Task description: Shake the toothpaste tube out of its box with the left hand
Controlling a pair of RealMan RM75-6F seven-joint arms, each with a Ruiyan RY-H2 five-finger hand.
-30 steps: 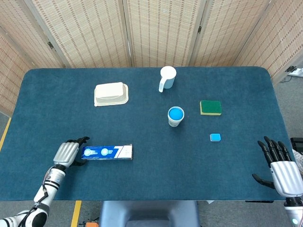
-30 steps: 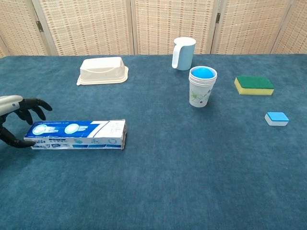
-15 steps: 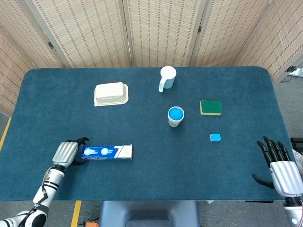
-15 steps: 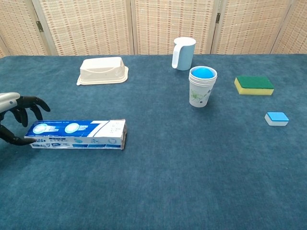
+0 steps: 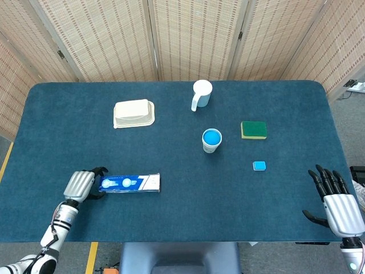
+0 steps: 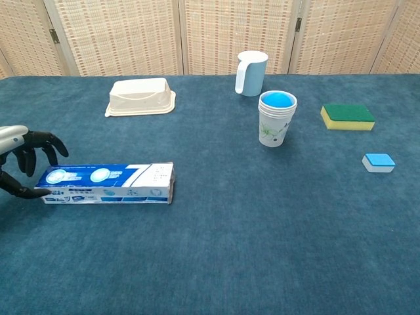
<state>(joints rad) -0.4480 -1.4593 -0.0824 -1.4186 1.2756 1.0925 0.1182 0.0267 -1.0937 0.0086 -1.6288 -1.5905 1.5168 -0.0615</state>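
Note:
The blue and white toothpaste box [image 5: 129,183] [image 6: 106,183] lies flat near the table's front left, long side across. The tube cannot be seen. My left hand [image 5: 81,185] [image 6: 23,164] grips the box's left end, fingers curled over the far side and the thumb against the near corner. My right hand [image 5: 336,199] is open with fingers spread at the front right table edge, far from the box; only the head view shows it.
A cream lidded container [image 5: 134,113] sits at the back left. Behind the centre stands a pale blue pitcher [image 5: 201,94], with a paper cup [image 5: 211,140] nearer. A green and yellow sponge [image 5: 254,129] and a small blue block [image 5: 259,165] lie to the right.
The left hand's fingers have closed tighter on the box end, and the box has shifted very slightly to the right. The right hand has barely moved.

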